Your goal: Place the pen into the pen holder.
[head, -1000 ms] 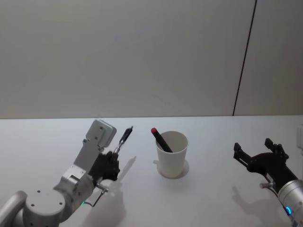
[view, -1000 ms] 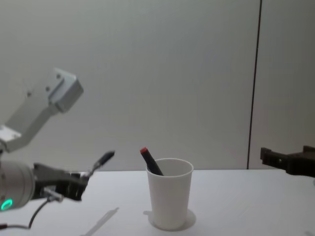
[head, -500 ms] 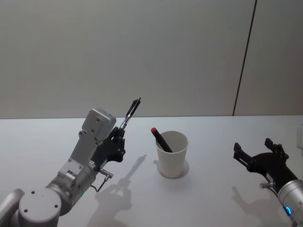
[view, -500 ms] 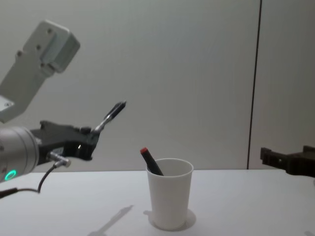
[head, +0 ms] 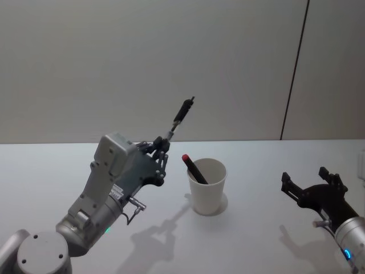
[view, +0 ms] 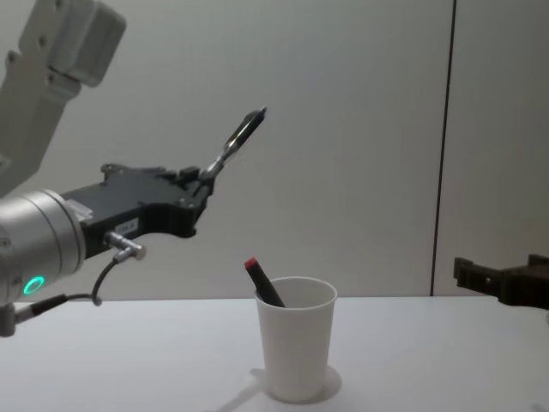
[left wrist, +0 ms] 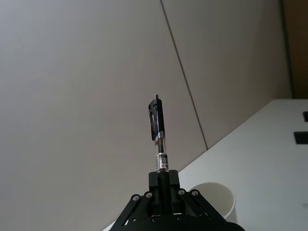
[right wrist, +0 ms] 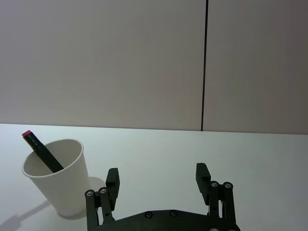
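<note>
- Head view has the left gripper (head: 162,149) raised above the table (head: 256,240), up and to the left of the paper cup (head: 207,188), pinching the pen (head: 180,117) by its lower end.
- Its fingers are closed narrowly on the barrel, so most of the pen stands free above them.
- The pen is in the air, slanting up and toward the cup. From the chest view, its top end is roughly above the cup's near-left rim, while the gripped end is left of the cup and well above it.
- The height looks deliberate: I judge it gives room to clear the rolled rim and the red-capped marker (head: 193,168) leaning inside against the cup's left side.
- Since the free end points up, the arm probably has to tip or turn the pen before lowering it, aiming for the open part of the cup to the right of the marker.
- The cup stands upright on the table between the two arms, touched by neither.
- The right gripper (head: 305,177) is low at the table's right side, well apart from the cup, jaws spread wide and empty; it seems parked.
- In the left wrist view, the pen's upper part is black with a clip. Below a bright band, the barrel is paler and carries a small label just above the fingers.
- It looks slim and smooth, so it could swivel in so narrow a pinch.
</note>
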